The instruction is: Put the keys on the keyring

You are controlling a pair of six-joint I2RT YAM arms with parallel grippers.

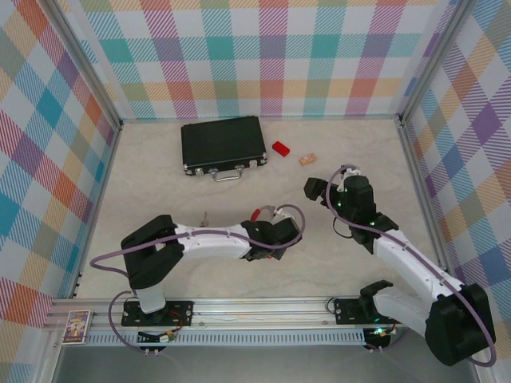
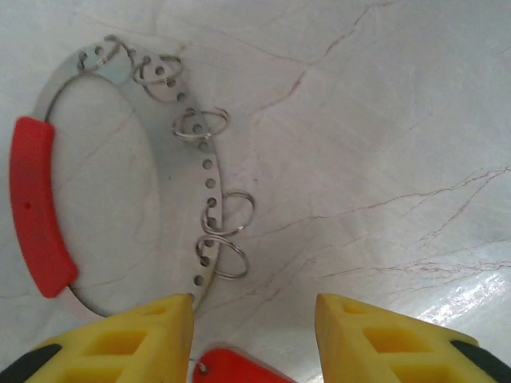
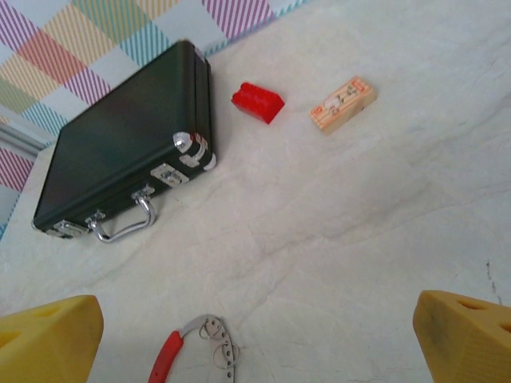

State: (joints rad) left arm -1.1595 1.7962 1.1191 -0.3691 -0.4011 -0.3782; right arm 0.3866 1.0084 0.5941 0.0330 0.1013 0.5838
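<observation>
The keyring lies flat near the middle of the table, with its small loops hanging off the silver band. The left gripper hovers low at one end of the ring. Its yellow fingers stand apart, and between them sits the red head of a key, close to the finger beside the ring and with a gap to the other. I judge that the key is not pinched yet. The right gripper hangs to the right, fingers spread wide and holding nothing.

To do this step well, the left fingers should close squarely on the flat red head, so that the key does not twist and its hole stays free. The right gripper could then steady the ring, because such a thin ring will probably slide on the smooth table.
</observation>
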